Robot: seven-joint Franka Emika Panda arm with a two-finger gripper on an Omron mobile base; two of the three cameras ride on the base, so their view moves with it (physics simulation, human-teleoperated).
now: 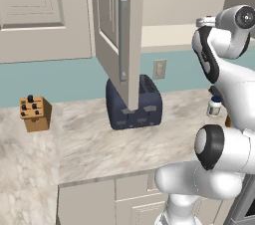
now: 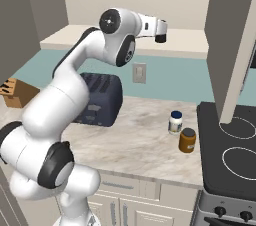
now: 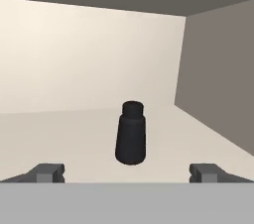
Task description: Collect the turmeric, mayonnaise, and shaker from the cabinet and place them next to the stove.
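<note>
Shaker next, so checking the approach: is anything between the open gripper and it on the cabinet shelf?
Nothing: in the hand view, bare cream shelf separates the gripper from the upright shaker.

My fingers (image 3: 49, 172) stand wide apart, and the shaker (image 3: 131, 133) sits upright between them, ahead on the cream shelf (image 3: 64, 134). Bare shelf lies on both its sides. The cabinet (image 3: 218, 74) side wall closes off my right and the ceiling caps the space above; the back wall stands behind the shaker.
</note>
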